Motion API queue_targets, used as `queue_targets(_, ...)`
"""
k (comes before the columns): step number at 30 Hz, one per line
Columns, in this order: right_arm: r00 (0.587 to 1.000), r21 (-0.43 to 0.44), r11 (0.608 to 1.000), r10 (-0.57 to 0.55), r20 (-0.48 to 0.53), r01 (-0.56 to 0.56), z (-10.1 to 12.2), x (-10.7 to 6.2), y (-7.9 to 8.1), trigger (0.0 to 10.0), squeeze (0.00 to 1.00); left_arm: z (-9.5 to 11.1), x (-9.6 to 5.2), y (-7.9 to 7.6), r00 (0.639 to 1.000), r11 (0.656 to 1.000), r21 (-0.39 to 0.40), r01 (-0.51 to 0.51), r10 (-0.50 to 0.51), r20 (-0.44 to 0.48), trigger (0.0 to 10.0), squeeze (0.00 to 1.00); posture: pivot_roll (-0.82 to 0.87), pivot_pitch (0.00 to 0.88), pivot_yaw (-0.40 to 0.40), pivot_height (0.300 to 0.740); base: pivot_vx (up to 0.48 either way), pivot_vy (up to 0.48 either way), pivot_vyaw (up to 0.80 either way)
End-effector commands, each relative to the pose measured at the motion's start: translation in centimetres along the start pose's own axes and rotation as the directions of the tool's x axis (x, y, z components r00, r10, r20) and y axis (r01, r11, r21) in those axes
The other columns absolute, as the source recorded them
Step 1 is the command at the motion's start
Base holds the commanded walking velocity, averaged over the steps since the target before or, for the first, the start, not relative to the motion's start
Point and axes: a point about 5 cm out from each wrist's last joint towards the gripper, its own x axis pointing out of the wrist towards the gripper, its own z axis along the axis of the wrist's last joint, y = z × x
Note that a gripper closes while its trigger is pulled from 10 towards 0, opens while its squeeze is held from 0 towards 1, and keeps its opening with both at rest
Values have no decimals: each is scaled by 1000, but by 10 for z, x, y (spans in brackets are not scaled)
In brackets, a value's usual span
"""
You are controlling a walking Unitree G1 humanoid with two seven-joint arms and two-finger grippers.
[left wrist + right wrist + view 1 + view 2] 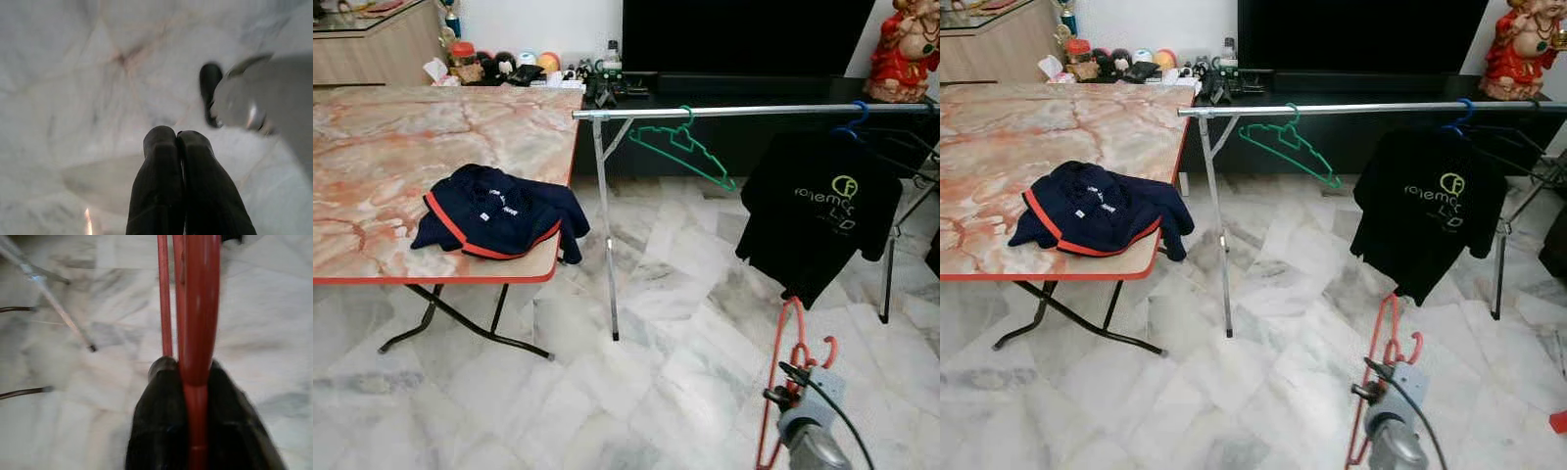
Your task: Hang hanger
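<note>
Right wrist view: right gripper (195, 377) fingers clamped on the red hanger (198, 308), bar pinched between them, held low above the marble floor (685, 323). Left gripper (176, 142) hangs over the floor, fingers pressed together, holding nothing. Metal rail (754, 111) ahead carries a green hanger (682, 147) near its left end and a black T-shirt (818, 211) on a blue hanger (850, 122) toward its right end. Navy jacket (494, 213) lies at the near right corner of the marble-top table (382, 157).
</note>
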Motion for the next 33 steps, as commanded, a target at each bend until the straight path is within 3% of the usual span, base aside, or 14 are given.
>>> queue_targets(1, 999, 19, 1000, -13, 33, 12, 10, 2, 2, 10000, 0, -2, 0, -4, 1000, 1000, -23, 14, -14, -7, 10000, 0, 22, 13, -24, 740, 341, 0, 0)
queue_targets(8, 999, 31, 999, -34, 40, 32, 11, 2, 11, 10000, 0, 6, 2, -12, 999, 999, 4, 46, -46, 5, 10000, 0, 16, 0, -16, 740, 462, 0, 0)
queue_targets(12, 1000, -83, 997, 1, -1, -1, 5, 1, 16, 10000, 0, 5, 3, -17, 998, 998, 30, 59, -59, -12, 10000, 0, 14, 0, -12, 740, 480, 0, 0)
queue_targets(25, 999, -110, 993, 50, -4, -50, 2, -1, 28, 10000, 0, -4, 2, -29, 995, 995, 38, 94, -93, -34, 10000, 0, 20, 0, -16, 740, 480, 0, 0)
queue_targets(33, 996, -136, 987, 86, -2, -85, 5, 0, 30, 10000, 0, -1, 3, -31, 996, 995, 33, 89, -89, -22, 10000, 0, 19, 0, -24, 740, 66, 0, 0)
